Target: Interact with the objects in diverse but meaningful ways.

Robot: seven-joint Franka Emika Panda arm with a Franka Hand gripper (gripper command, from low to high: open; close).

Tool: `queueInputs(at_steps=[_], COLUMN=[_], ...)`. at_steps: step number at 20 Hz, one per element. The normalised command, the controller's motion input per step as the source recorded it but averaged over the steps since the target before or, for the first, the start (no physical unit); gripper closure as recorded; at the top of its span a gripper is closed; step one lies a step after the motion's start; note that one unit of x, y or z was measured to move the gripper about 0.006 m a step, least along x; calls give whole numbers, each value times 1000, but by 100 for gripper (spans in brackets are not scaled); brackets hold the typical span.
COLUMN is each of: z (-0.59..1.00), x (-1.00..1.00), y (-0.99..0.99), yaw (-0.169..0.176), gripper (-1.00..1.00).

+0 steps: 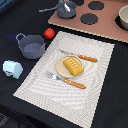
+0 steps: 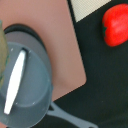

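The wrist view looks straight down on a small grey pan (image 2: 25, 92) with a white utensil (image 2: 15, 80) inside, so it lies directly below the tool, the tomato (image 2: 116, 25) lies well off to one side, and the tool's opening I cannot tell.

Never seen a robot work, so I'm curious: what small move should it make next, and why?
Probably descend toward the small grey long-handled pan: the wrist view looks straight down on it, on the pink stove board, a white utensil inside; the red tomato lies apart.
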Motion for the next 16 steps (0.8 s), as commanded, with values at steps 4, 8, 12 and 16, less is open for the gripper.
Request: queueInputs(at_steps=[4,8,12,16], z=[-458,-471,-470,-494], x=[-350,-523,-502,-561], y=[-302,-68,-20,-3], yaw=[-198,-181,-195,-166], gripper=[-100,-100,-100,-100])
